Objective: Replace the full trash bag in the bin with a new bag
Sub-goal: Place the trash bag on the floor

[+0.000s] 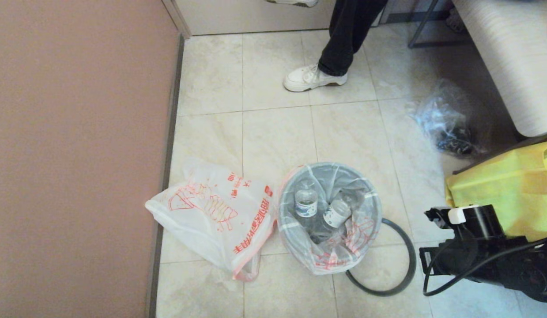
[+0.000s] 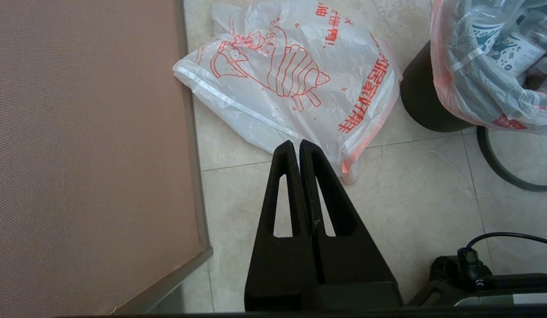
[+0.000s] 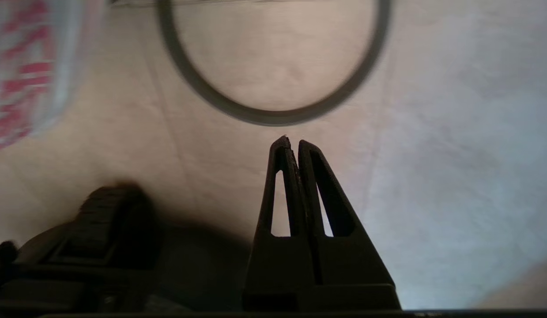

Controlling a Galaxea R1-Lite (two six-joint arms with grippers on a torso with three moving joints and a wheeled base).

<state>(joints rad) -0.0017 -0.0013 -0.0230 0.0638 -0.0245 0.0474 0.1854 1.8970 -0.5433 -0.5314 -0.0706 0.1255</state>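
Note:
The bin (image 1: 287, 229) stands on the tiled floor, lined with the full trash bag (image 1: 339, 251), which holds clear water bottles (image 1: 306, 203). Its dark grey ring rim (image 1: 405, 269) lies on the floor against the bin's right side. The new bag (image 1: 216, 212) lies flat to the left of the bin, by the wall. My left gripper (image 2: 298, 143) is shut and empty, hovering over the floor at the near edge of the new bag (image 2: 291, 75). My right gripper (image 3: 292, 142) is shut and empty, low over the floor just short of the ring rim (image 3: 273, 115).
A brown wall panel (image 1: 79, 154) bounds the left. A person's leg and white shoe (image 1: 315, 77) stand beyond the bin. A clear plastic bag (image 1: 445, 119), a yellow fabric bag (image 1: 507, 190) and a pale bench (image 1: 511, 57) are at the right, above my right arm (image 1: 476, 247).

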